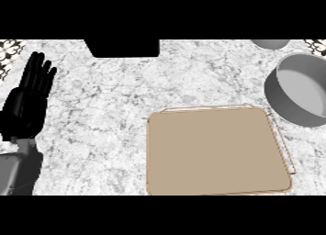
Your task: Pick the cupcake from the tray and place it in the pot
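A tan square tray point(216, 153) lies on the marble counter right of the middle; I see no cupcake on it. A grey round pot point(307, 89) stands at the right edge, just beyond the tray's far right corner, and what shows of its inside holds nothing. My left hand point(26, 98) rests at the left edge with its fingers straight and pointing up, holding nothing. My right hand does not show in the head view.
A black object point(122, 47) sits at the counter's far edge, left of centre. Part of a grey round object point(270, 43) shows at the far right. Patterned tiles point(2, 50) border the far corners.
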You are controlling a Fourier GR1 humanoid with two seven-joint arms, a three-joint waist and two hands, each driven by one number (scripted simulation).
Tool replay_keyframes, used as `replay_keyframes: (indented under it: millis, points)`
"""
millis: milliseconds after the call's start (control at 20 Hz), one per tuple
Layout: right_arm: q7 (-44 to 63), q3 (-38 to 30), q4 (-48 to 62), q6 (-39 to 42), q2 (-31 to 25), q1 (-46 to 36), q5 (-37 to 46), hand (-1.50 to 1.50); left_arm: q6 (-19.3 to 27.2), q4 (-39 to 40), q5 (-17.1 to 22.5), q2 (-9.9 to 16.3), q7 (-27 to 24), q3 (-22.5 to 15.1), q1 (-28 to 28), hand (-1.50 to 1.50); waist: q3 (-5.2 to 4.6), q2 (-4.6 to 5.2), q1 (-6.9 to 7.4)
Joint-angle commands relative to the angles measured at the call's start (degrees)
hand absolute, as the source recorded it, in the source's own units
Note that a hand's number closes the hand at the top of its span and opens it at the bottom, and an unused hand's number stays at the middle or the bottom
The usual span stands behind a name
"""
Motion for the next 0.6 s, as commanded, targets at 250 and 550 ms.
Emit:
replay_keyframes:
  millis: [250,550]
  points:
    - [-13.6,-10.6,-8.7,4.6,2.8,14.1,-15.8,-1.50,1.7,0.4,-2.0,-2.5,0.6,-1.0,-0.5,0.00,0.03,0.08,0.11]
    - [-15.2,-14.7,-16.5,11.0,7.0,22.3,-21.3,-1.50,-2.4,0.9,-0.7,-0.9,-2.0,1.1,1.5,0.00,-0.02,0.12,0.27]
